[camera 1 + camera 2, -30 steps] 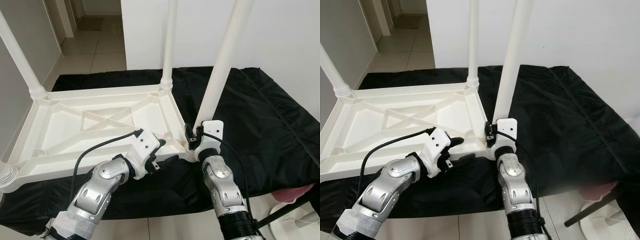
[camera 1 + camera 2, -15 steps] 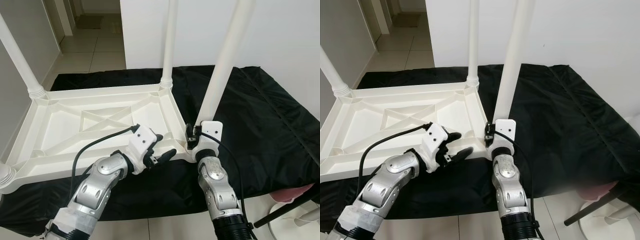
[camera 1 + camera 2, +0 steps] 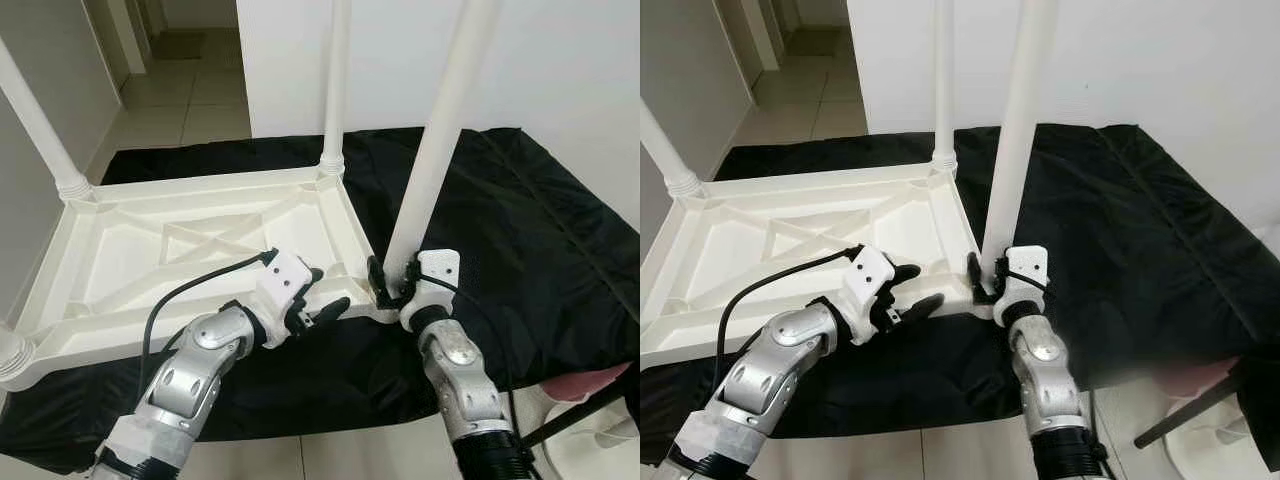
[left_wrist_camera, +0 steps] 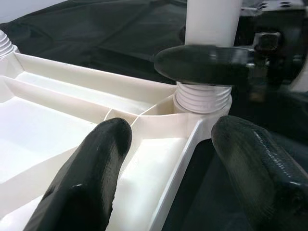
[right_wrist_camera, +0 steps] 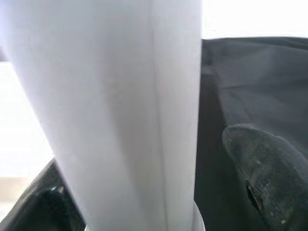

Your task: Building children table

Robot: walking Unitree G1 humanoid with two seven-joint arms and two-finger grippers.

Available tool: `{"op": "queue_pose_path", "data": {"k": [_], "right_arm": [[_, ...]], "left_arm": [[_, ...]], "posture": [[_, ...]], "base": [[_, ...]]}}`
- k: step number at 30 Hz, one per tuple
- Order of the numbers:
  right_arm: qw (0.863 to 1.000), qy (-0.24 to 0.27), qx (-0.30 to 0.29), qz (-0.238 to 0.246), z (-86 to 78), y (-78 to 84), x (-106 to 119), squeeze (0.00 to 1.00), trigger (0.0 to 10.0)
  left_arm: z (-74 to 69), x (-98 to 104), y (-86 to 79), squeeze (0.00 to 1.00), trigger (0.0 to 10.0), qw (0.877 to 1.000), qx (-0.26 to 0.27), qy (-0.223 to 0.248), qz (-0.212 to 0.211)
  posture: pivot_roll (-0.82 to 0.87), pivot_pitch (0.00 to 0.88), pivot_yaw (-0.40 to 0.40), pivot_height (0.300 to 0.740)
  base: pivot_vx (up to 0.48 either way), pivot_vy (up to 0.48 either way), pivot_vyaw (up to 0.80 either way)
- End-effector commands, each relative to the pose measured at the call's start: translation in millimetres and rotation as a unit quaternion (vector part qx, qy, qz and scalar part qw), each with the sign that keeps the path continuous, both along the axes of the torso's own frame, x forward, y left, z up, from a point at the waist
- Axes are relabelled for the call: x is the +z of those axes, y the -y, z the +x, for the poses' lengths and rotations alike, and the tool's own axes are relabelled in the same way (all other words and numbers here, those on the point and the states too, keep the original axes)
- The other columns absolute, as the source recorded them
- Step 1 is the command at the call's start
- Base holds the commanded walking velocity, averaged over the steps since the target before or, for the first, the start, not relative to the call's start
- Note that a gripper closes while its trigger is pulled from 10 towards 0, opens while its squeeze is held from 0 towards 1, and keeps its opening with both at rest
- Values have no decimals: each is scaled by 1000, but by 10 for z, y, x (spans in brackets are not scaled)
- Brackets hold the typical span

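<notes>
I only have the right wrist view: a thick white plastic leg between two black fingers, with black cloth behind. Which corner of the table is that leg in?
Observer: That thick white plastic leg stands in the near right corner of the upturned white plastic tabletop. The right gripper is at its base.
Operator: Where is the other gripper?
Observer: The left gripper is open and straddles the tabletop's near rim, just left of that corner.
Operator: How many legs are in?
Observer: Four: yours, the far right leg, the far left leg, and the near left leg, of which I see just the base.
</notes>
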State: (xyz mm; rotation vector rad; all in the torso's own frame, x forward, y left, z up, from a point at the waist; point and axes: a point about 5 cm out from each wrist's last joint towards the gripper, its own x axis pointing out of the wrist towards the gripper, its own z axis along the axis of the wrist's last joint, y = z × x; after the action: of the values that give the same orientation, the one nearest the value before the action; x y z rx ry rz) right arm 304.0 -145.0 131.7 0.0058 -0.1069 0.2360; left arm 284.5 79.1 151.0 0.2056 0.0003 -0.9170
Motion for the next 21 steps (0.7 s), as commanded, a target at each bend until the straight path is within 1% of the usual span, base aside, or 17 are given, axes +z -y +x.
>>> {"op": "queue_pose_path", "data": {"k": [1,2,4,5,6,8,9,12,13,15,17,18,19,20,21], "right_arm": [[1000,5,27,3,5,-13,1,0,10000],[1000,5,27,3,5,-13,1,0,10000],[997,7,72,-1,12,14,4,0,10000],[997,7,72,-1,12,14,4,0,10000],[995,10,99,-12,28,32,9,0,10000],[995,10,99,-12,28,32,9,0,10000],[993,12,116,-20,40,45,12,0,10000],[982,20,177,-55,137,90,99,0,10000],[982,20,177,-55,137,90,99,0,10000],[978,15,199,-65,189,105,121,0,10000],[976,13,206,-68,205,109,121,0,10000],[974,13,213,-74,227,112,123,0,7608],[974,13,213,-74,227,112,123,0,7608],[971,12,224,-79,244,109,121,0,4392],[969,11,233,-83,255,101,115,0,0]], "left_arm": [[36,-4,-54,0,10000,999,34,4,3],[36,-4,-54,0,10000,999,34,4,3],[58,13,-53,0,10000,999,37,7,5],[58,13,-53,0,10000,999,37,7,5],[70,18,-41,0,10000,999,38,8,5],[70,18,-41,0,10000,999,38,8,5],[79,20,-33,0,10000,999,39,9,5],[25,-12,38,0,10000,1000,0,1,9],[25,-12,38,0,10000,1000,0,1,9],[-28,-50,72,0,10000,999,-30,-9,18],[-43,-63,79,0,10000,999,-38,-11,22],[-54,-73,84,0,10000,999,-43,-12,26],[-54,-73,84,0,10000,999,-43,-12,26],[-56,-75,83,0,10000,999,-43,-10,28],[-52,-74,82,0,10000,999,-42,-8,30]], "posture": [[-63,0,36,740],[-63,0,36,740],[-73,0,43,740],[-73,0,43,740],[-78,0,46,740],[-78,0,46,740],[-78,0,46,740],[-86,0,47,740],[-86,0,47,740],[-82,0,45,740],[-82,0,45,740],[-81,0,46,740],[-81,0,46,740],[-77,0,47,740],[-75,0,50,740]], "base": [[0,0,0],[0,0,0],[0,0,0],[0,0,0],[0,0,0],[0,0,0],[0,0,0],[0,0,0],[0,0,0],[0,0,0],[0,0,0],[0,0,0],[0,0,0],[0,0,0],[0,0,0]]}}
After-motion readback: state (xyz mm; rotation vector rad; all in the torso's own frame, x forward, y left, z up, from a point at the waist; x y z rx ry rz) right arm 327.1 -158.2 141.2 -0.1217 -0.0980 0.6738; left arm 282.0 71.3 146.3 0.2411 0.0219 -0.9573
